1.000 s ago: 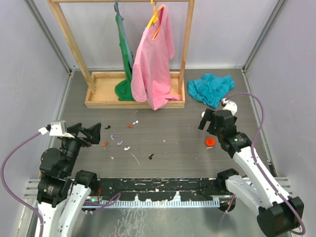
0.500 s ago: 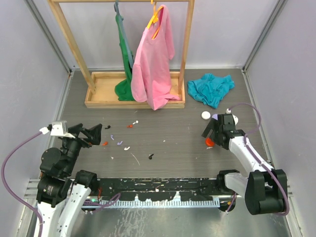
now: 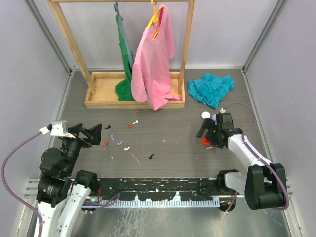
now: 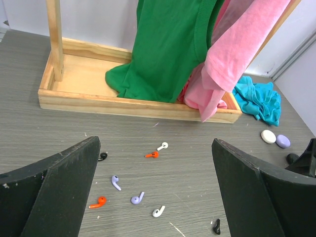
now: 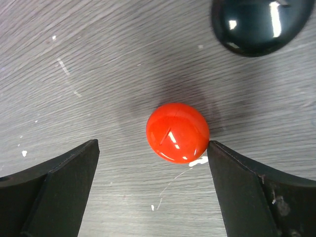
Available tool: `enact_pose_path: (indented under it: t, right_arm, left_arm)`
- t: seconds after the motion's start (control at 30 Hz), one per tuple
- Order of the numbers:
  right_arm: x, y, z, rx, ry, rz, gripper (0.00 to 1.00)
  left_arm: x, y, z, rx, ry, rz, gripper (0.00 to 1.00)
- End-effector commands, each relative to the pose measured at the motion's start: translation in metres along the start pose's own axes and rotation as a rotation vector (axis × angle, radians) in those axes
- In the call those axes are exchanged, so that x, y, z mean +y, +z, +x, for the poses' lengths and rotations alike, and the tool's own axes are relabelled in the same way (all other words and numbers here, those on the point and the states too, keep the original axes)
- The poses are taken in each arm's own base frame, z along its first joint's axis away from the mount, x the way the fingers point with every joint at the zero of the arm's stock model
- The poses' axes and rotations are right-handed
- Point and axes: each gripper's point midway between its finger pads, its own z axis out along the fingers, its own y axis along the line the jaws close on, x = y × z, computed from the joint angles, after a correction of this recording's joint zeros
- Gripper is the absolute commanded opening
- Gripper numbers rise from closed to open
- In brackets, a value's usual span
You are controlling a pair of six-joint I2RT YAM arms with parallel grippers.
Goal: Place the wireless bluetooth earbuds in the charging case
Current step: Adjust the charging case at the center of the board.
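Earbuds [image 4: 137, 198] lay scattered on grey table [image 4: 207, 173], out of any case: red, white, lilac and black ones, each apart from others, in front of wooden rack base [image 4: 123, 104]. Left gripper [image 4: 155, 143] hovered over them, jaws wide, holding nothing. Well apart to right, red charging case [image 5: 177, 132], round and glossy, lay between fingers of right gripper [image 5: 153, 145]; jaws wide, one finger just beside case, no grip. Black case [image 5: 256, 24] lay near. White case [image 4: 268, 136] and lilac case [image 4: 283, 141] lay side by side near teal cloth [image 4: 256, 101].
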Motion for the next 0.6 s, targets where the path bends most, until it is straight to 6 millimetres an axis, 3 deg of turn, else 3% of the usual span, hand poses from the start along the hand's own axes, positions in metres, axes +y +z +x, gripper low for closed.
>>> enact_pose_path:
  t: [0.0, 0.1, 0.33, 0.57]
  right_arm:
    - [0.042, -0.012, -0.01, -0.013, -0.062, -0.167, 0.96]
    - [0.05, -0.014, -0.008, 0.0, -0.129, -0.164, 0.96]
    - [0.04, -0.015, -0.024, -0.053, -0.246, 0.0, 0.96]
    - [0.032, 0.0, -0.021, 0.004, -0.323, 0.06, 0.93]
  left_arm:
    - [-0.005, 0.001, -0.008, -0.018, 0.014, 0.024, 0.98]
    - [-0.005, 0.002, -0.008, -0.018, 0.014, 0.024, 0.98]
    - [-0.006, 0.003, -0.006, -0.01, 0.015, 0.03, 0.98]
    - [-0.008, 0.003, -0.006, -0.006, 0.016, 0.037, 0.98]
